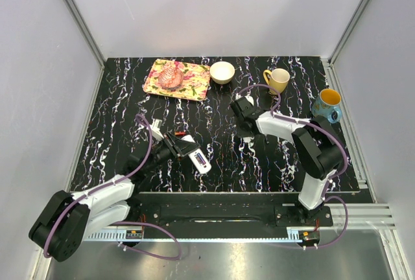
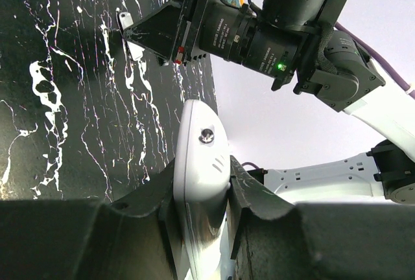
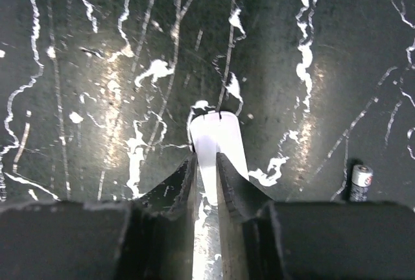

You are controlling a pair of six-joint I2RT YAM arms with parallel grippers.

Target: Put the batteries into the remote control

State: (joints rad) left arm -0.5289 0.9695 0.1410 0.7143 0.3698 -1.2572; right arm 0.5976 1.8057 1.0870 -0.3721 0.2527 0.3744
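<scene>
My left gripper [image 1: 184, 145] is shut on the remote control [image 1: 198, 158], a slim white bar held off the table left of centre. Its slot faces up and shows red and blue marks. In the left wrist view the remote control [image 2: 202, 157] is clamped between both jaws. My right gripper [image 1: 246, 139] points down at the table right of centre. Its jaws [image 3: 206, 163] stand narrow over a flat white cover piece [image 3: 219, 136]; I cannot tell whether they pinch it. One of the batteries [image 3: 360, 183], dark with a pale end, lies to the right.
Along the back stand a floral tray [image 1: 194, 85] with a pink lump on it, a white bowl [image 1: 222, 72] and a yellow mug [image 1: 277, 80]. A blue mug [image 1: 326, 105] sits near the right edge. My right arm [image 2: 279, 27] hangs close to the right of the remote.
</scene>
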